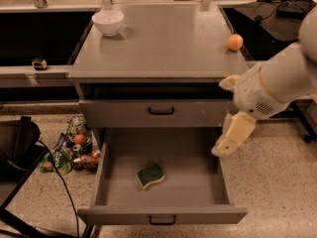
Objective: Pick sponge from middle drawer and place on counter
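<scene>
The sponge [150, 175], dark green over pale yellow, lies flat on the floor of the middle drawer [163, 215], left of its centre. The drawer is pulled fully open. The grey counter [163, 48] tops the cabinet. My gripper [224, 117] reaches in from the right on a white arm and hangs over the drawer's right edge, above and to the right of the sponge. Its two cream fingers [234, 133] stand apart and hold nothing.
A white bowl [108, 21] sits at the counter's back left and an orange ball [235, 41] near its right edge. The grey drawer front above [158, 112] is shut. Colourful packets [74, 148] litter the floor left of the cabinet, beside a black cable and a chair base [17, 148].
</scene>
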Robot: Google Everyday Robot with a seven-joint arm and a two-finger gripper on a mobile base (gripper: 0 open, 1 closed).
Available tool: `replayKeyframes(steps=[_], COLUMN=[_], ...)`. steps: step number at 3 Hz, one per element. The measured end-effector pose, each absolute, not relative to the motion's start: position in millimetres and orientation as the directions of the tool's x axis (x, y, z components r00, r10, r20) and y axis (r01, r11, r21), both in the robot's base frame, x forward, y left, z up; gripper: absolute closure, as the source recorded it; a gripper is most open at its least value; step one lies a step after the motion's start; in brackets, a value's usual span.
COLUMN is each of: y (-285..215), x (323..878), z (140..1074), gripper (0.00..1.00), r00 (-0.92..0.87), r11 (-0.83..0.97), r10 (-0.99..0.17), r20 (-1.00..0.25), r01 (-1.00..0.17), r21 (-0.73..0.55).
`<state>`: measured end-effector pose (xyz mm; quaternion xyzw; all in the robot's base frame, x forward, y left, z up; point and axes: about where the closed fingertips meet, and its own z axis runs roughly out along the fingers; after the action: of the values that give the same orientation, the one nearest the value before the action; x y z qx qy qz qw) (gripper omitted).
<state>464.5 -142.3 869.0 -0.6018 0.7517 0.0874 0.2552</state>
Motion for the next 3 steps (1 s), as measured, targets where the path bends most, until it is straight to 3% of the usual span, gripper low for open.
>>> replayKeyframes(steps=[1,3], y=[-112.2,-113.3], x=[466.5,468.8], z=[819.0,795.4], gripper=[0.0,0.0], r00=[-0.176,-0.183], r11=[0.275,0.277], r10=[-0.78,-0.784], r20=[-0.601,-0.593], r01=[-0.958,-0.958], r21=[-0.076,-0.071])
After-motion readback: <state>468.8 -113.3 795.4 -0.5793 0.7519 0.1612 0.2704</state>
